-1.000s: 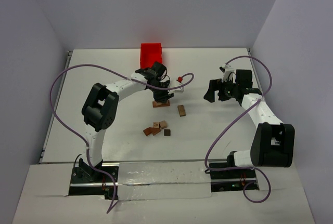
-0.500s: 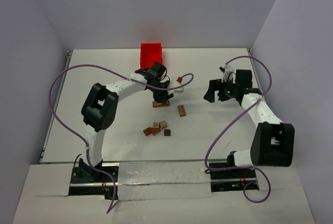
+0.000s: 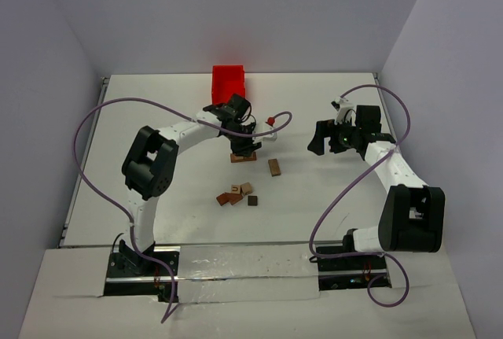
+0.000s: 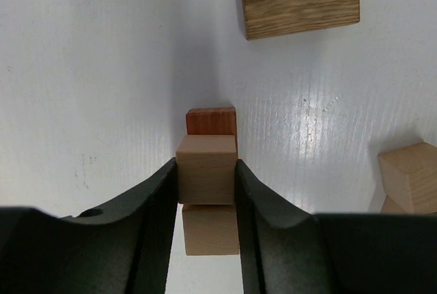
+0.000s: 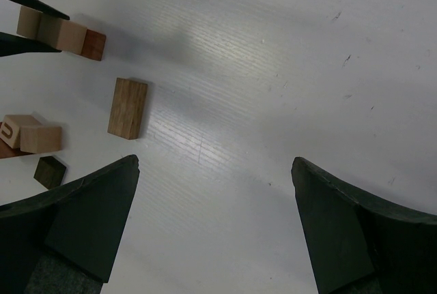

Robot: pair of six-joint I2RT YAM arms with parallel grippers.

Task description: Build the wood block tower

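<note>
Placement step: the left claw (image 4: 207, 183), partly closed, grips a light tan cube (image 4: 206, 164) over the wood block tower (image 3: 244, 157) at mid-worktop (image 3: 330, 205) (a reddish-brown block (image 4: 212, 120) shows beneath). Next, probably, a level lowering and gentle release. The right claw (image 5: 215, 192) hangs fully spread, empty, well apart.

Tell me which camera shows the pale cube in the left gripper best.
The left wrist view: the pale cube sits centred and large, pinched in the left gripper, over a reddish block. The right wrist view shows it tiny in a corner; overhead, the gripper mostly hides it.
</note>
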